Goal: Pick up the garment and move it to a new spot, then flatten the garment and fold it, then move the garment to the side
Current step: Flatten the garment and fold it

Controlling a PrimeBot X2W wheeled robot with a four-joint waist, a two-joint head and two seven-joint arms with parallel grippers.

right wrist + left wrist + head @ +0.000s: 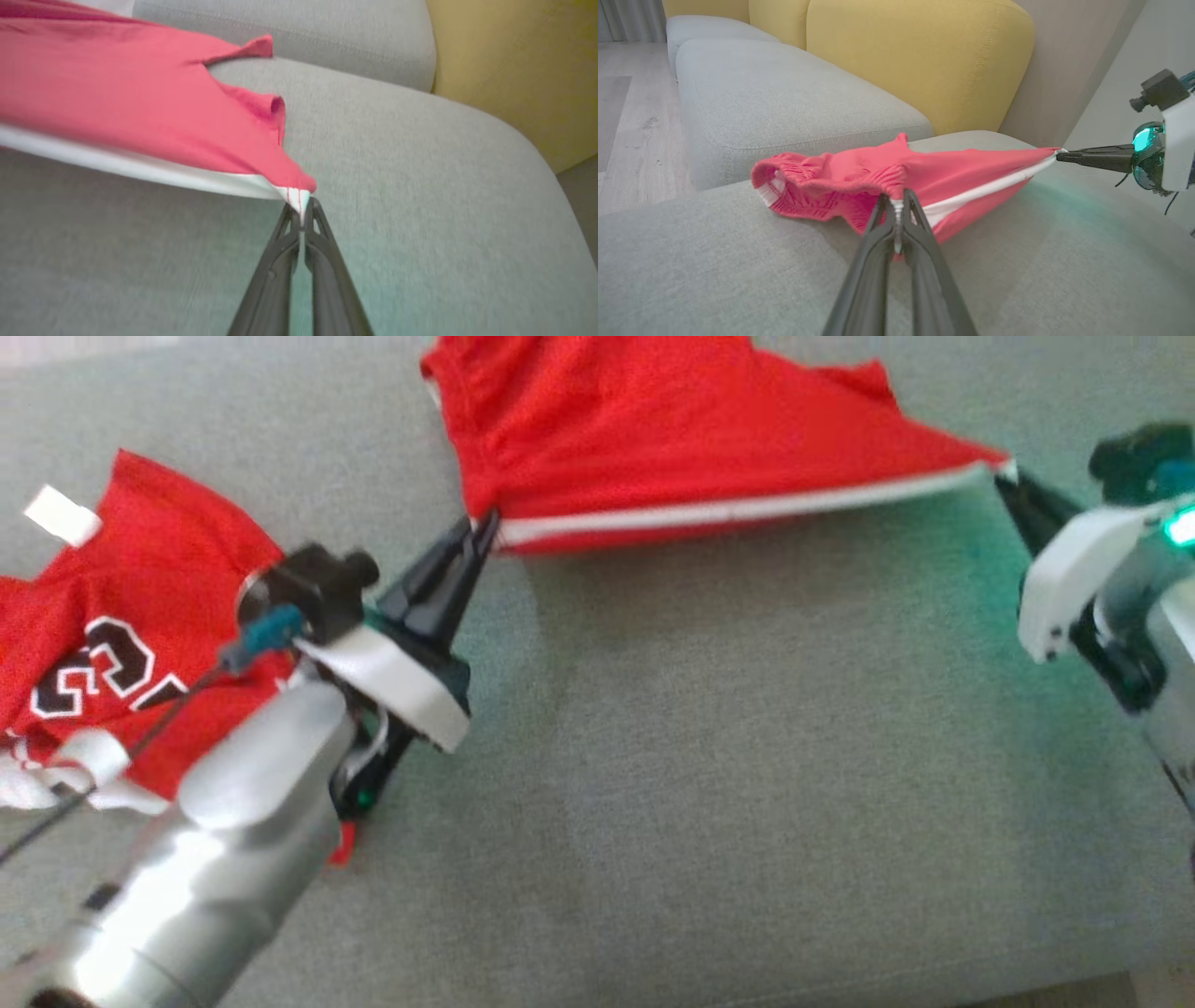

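My left gripper (pixel 481 527) has two long, matte black fingers (pixel 871 270) that taper to thin tips. Behind them is a white collar (pixel 392 686), then a brushed silver forearm (pixel 233 840). A small black camera block (pixel 317 583) is mounted at the wrist, with a teal plug (pixel 271 635) and a thin dark cable (pixel 121 756) running from it. My right gripper (pixel 1006 476) has the same black fingers, with open cut-outs near their tips, a white shell (pixel 1074 579) and a bright green light (pixel 1181 527).
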